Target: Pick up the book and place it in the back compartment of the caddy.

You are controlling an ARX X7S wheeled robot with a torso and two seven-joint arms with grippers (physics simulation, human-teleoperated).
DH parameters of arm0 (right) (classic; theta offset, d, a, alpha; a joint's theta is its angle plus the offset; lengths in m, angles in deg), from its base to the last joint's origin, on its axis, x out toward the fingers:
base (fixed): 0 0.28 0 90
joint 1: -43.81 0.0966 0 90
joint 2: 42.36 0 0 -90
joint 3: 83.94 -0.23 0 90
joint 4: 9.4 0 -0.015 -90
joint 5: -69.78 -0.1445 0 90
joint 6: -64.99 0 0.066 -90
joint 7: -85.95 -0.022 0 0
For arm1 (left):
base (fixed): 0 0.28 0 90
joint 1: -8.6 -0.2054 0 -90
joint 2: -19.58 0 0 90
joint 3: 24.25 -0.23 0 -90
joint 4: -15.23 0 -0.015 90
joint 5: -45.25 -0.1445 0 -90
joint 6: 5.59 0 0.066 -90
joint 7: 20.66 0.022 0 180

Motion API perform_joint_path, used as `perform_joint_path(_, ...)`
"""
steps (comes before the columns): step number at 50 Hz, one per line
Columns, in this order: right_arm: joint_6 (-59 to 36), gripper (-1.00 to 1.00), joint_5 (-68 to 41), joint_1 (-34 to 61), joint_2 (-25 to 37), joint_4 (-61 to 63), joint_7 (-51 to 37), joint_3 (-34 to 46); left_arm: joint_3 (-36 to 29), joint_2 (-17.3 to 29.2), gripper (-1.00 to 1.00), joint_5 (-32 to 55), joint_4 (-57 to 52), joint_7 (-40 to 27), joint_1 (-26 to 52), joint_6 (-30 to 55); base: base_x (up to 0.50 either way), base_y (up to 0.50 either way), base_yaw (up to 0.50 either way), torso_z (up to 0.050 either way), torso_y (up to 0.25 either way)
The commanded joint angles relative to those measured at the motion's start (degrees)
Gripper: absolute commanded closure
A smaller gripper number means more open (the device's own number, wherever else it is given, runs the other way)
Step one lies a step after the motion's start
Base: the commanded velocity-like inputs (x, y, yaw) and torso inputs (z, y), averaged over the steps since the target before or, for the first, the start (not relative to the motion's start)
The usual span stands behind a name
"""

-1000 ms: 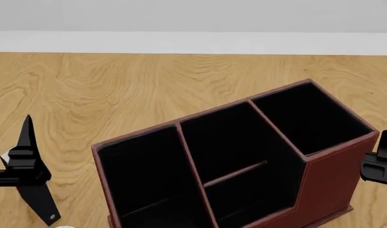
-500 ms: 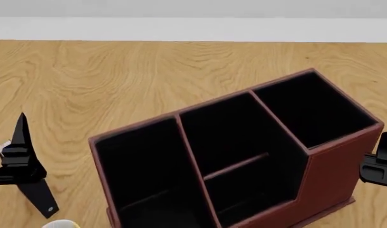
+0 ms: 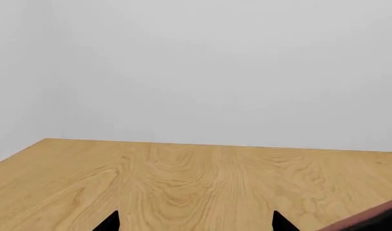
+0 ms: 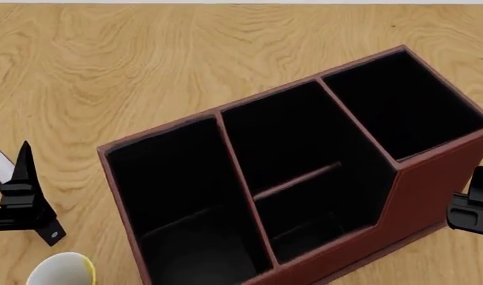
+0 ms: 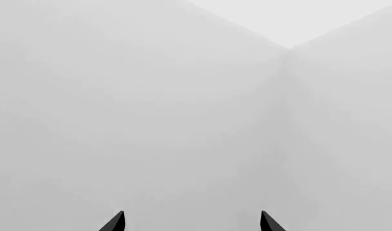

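**Standing empty: maroon caddy between two unloaded grippers**

Looking for the small black hardcover book in any of the three views turns up nothing certain; only a white sliver at the head view's left edge, just behind the left gripper [image 4: 24,196], shows there, and what it is cannot be told. The large maroon leather-look caddy [image 4: 419,196] with its black lining stands on the light wooden table [image 4: 107,59], turned at an angle. Its small middle front compartment [image 4: 317,222], between the thin low cross-divider [image 4: 297,181] and the lowest outer wall, holds nothing visible.

The left gripper hangs over the table beside the caddy, apart from it; in its wrist view the two black fingertips [image 3: 109,222] stand wide apart with bare wood between them. The right gripper [image 5: 191,222] likewise shows its tips spread, nothing held, facing blank grey walls. A white mug with yellow on its outer side sits near the left gripper.
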Motion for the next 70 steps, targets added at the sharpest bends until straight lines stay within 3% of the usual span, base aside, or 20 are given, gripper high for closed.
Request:
perform_joint_path(1,0.4,-1.0,0.3,-0.9,0.1,0.0,0.0,-0.4,0.2,0.2,-1.0,0.4,-0.5,-0.5,0.0,0.4,0.0,0.0,0.0,0.0,-0.146)
perform_joint_path(11,0.6,-1.0,0.7,-2.6,-0.3,-0.1,0.4,-1.7,1.9,0.5,-1.0,3.4,-2.3,-1.8,0.7,4.5,0.0,0.0,0.0,0.0,-0.033)
perform_joint_path(25,0.6,-1.0,0.7,-5.1,-0.5,0.3,0.7,-4.4,8.6,1.9,-1.0,16.1,-6.7,-5.7,5.6,20.9,0.0,0.0,0.0,0.0,0.0)
perform_joint_path(37,1.4,-1.0,0.6,-5.2,0.2,0.0,0.3,-4.1,18.1,-1.4,-1.0,29.8,-6.6,-16.3,11.8,38.1,0.0,0.0,0.0,0.0,0.0)
perform_joint_path(39,1.4,-1.0,0.7,-5.3,0.1,-0.1,0.4,-4.0,16.5,-0.8,-1.0,28.9,-6.1,-19.3,13.0,41.3,0.0,0.0,0.0,0.0,0.0)
perform_joint_path(52,2.1,-1.0,2.3,-6.7,-1.2,-0.6,1.4,-4.0,23.0,-6.5,-1.0,35.4,-3.4,-27.4,16.8,47.7,0.0,0.0,0.0,0.0,0.0)
perform_joint_path(70,2.5,-1.0,2.7,-6.7,-1.2,-0.7,1.3,-3.1,21.5,-6.9,-1.0,35.0,3.0,-27.9,18.5,47.0,0.0,0.0,0.0,0.0,0.0)
